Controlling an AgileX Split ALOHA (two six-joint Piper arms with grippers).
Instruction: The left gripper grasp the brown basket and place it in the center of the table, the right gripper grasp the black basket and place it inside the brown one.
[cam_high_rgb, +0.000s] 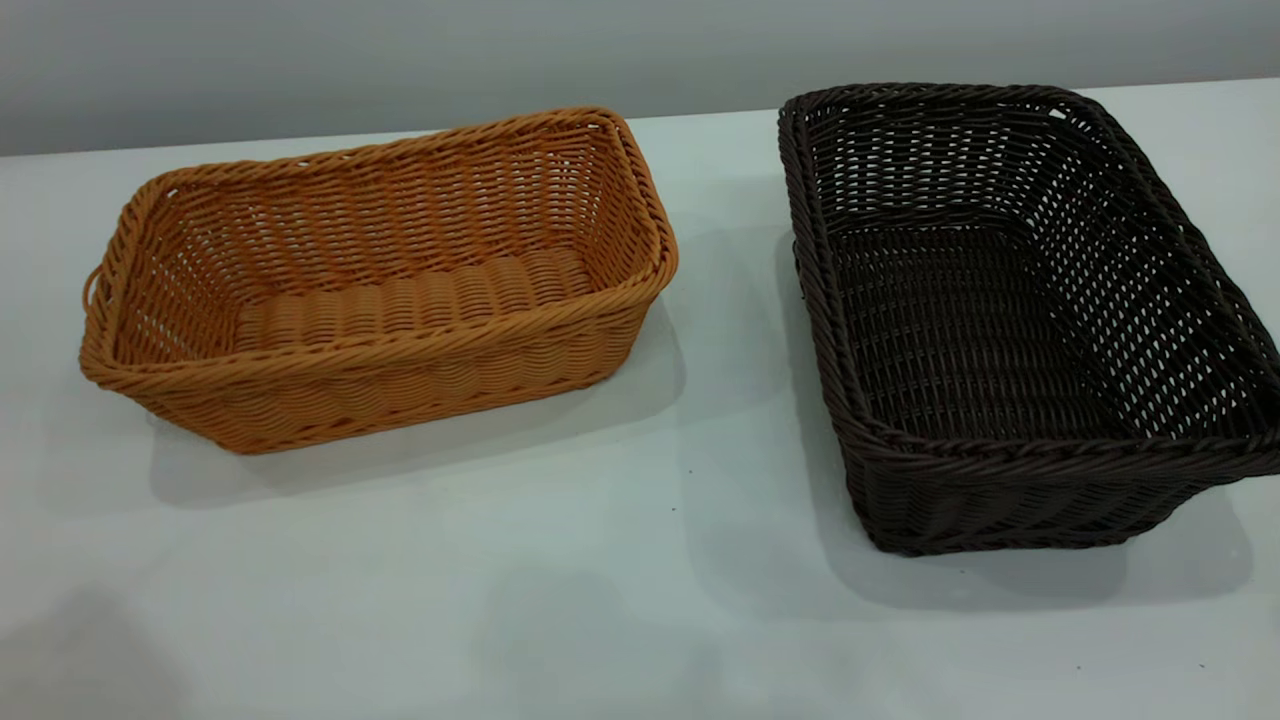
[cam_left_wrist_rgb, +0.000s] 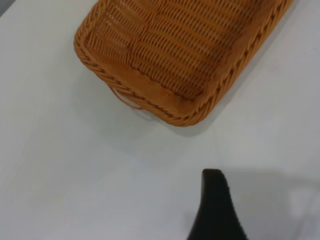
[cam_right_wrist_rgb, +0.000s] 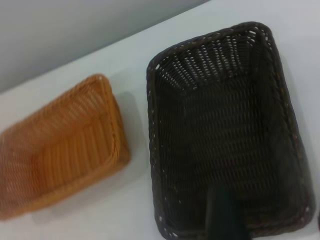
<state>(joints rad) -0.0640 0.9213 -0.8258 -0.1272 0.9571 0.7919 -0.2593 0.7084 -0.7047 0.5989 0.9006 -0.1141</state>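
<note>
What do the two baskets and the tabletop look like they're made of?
Brown basket: woven wicker or plastic rattan; even, slightly glossy orange-tan strands, braided rim. Black basket: same weave, very dark, open-weave sides. Table: smooth white, probably laminate.

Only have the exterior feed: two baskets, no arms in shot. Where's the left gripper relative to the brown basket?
Observer: The left wrist view shows the left gripper over bare table, short of one short end of the brown basket and clear of it.
Operator: And the right one?
Observer: The right wrist view shows the right gripper over the black basket, above the floor near one short end. I can't tell whether it is touching the weave.
</note>
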